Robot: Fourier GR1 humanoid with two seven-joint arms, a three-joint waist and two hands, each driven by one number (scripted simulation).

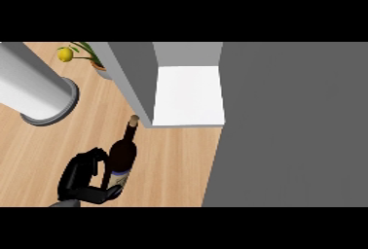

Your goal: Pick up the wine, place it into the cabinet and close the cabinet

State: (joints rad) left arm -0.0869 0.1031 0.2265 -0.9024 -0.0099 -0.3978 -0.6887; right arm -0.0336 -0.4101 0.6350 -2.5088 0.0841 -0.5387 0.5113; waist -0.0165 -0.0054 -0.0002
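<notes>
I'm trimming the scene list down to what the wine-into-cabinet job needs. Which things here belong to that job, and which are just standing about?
Belongs to the job:
- wine bottle, upright in the hand
- open cabinet, white inside
- cabinet door, swung open
- left hand, fingers curled round the bottle

Just standing about:
- grey cylinder at the left
- potted plant with a yellow fruit at the back

Even, soft light; the cabinet floor glows bright white, its door beside it flat grey, shadows faint.
</notes>
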